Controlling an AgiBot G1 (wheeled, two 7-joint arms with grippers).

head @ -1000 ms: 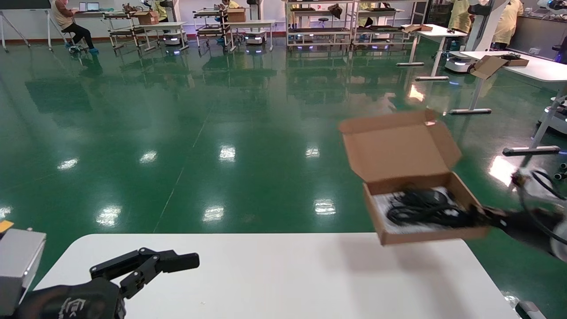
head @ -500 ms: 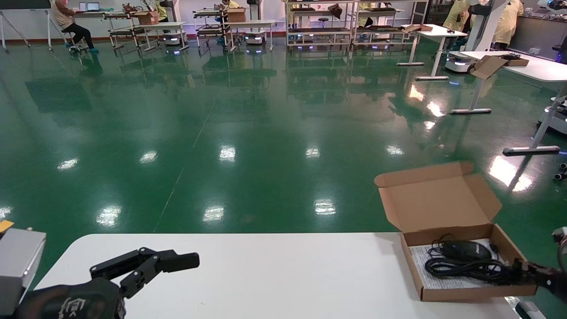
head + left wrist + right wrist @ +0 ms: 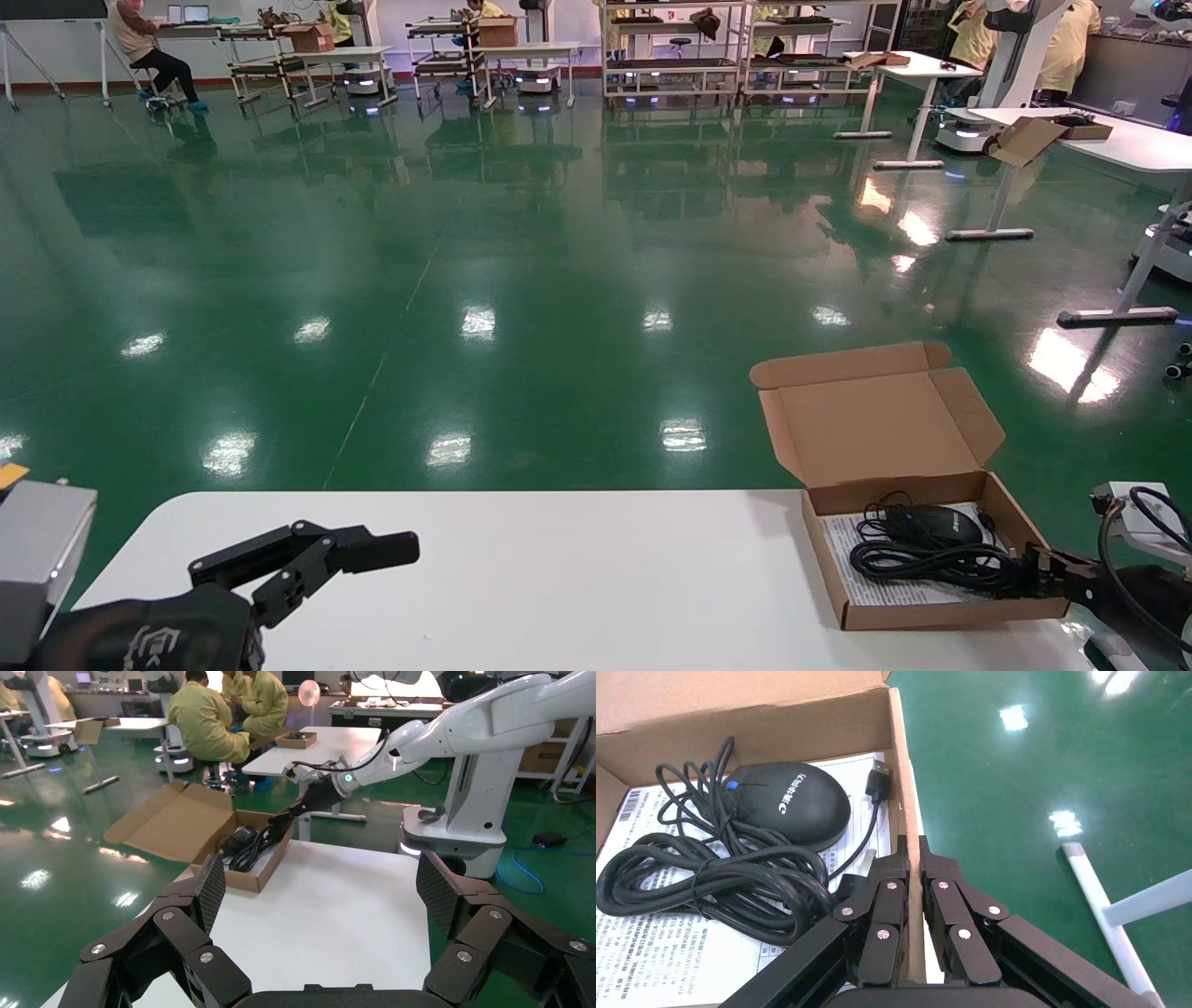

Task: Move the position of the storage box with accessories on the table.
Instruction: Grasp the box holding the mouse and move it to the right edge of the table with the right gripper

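Right hand (image 3: 911,855) clamped on storage box (image 3: 917,568) side wall, at table (image 3: 559,578) corner.

One storage box (image 3: 917,522); one mouse (image 3: 931,527); one leaflet (image 3: 861,587)

Robot lab or workshop hall, glossy green floor (image 3: 372,280), far rows of metal racks (image 3: 680,56), white tables (image 3: 1108,140) at far right, workers in yellow coats (image 3: 207,720), a white robot arm (image 3: 478,734) beyond them
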